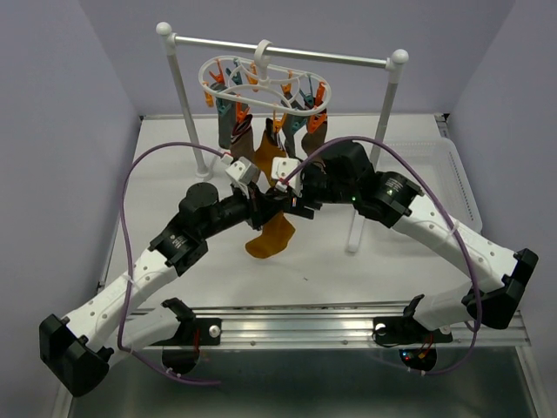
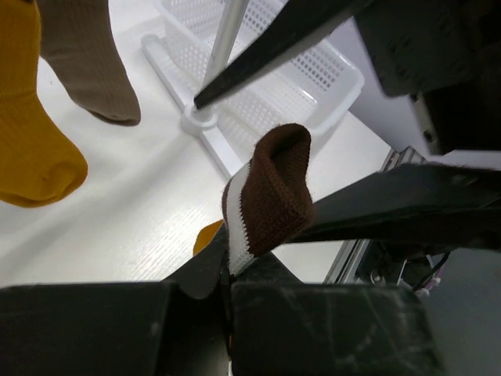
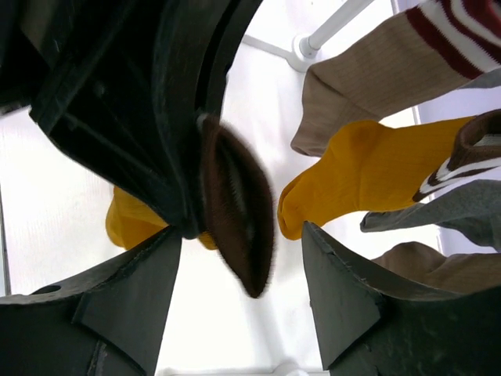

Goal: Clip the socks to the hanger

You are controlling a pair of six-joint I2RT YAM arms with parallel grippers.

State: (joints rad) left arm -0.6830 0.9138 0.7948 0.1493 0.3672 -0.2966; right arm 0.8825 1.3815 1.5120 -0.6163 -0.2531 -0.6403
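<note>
The white oval hanger (image 1: 261, 83) with orange and teal clips hangs on the rack's crossbar, with brown, mustard and grey socks clipped under it. My left gripper (image 1: 268, 205) (image 2: 227, 262) is shut on a sock by its dark brown, white-striped cuff (image 2: 270, 196), and the mustard body (image 1: 271, 237) hangs below. My right gripper (image 1: 292, 200) (image 3: 241, 231) is open. Its fingers (image 3: 133, 305) stand on either side of the brown cuff (image 3: 235, 211) without touching it. Hung socks show in the right wrist view: mustard (image 3: 368, 172), striped (image 3: 438, 39), grey (image 3: 438, 219).
The white two-post rack (image 1: 383, 122) stands at the back, its right foot (image 2: 200, 117) close by. A white perforated basket (image 2: 290, 70) lies on the table at the right. Hung mustard (image 2: 31, 149) and taupe (image 2: 90, 63) socks dangle just beyond my left gripper.
</note>
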